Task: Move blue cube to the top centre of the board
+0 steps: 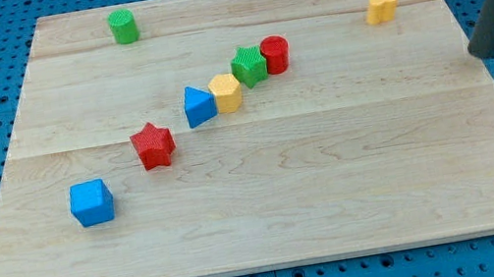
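The blue cube (91, 203) sits on the wooden board (337, 204) near the view's lower left. My tip (483, 51) is at the board's right edge, far to the view's right of the blue cube and touching no block. The dark rod rises from it toward the view's top right corner.
A red star (153, 145) lies up and right of the cube. A diagonal row follows: blue triangular block (199, 106), yellow hexagonal block (226, 93), green star (249, 65), red cylinder (275, 54). A green cylinder (122, 26) stands top left, a yellow block (381, 6) top right.
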`<control>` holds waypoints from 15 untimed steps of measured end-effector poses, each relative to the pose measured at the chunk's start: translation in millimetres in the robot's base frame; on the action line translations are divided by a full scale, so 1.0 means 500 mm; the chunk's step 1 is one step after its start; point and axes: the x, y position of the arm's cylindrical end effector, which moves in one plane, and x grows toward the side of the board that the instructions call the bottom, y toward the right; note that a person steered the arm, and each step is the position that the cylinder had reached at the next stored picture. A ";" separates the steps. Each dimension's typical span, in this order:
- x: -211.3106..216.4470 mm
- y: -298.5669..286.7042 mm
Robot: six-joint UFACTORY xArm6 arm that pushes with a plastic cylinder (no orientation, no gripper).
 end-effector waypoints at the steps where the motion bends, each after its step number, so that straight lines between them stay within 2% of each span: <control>1: 0.058 -0.094; 2: 0.166 -0.194; 3: 0.267 -0.374; 5: 0.297 -0.840; 6: 0.230 -0.973; 7: 0.144 -1.001; 9: -0.036 -0.942; 10: -0.036 -0.864; 11: 0.010 -0.917; 12: 0.000 -0.860; 13: -0.088 -0.800; 15: -0.184 -0.670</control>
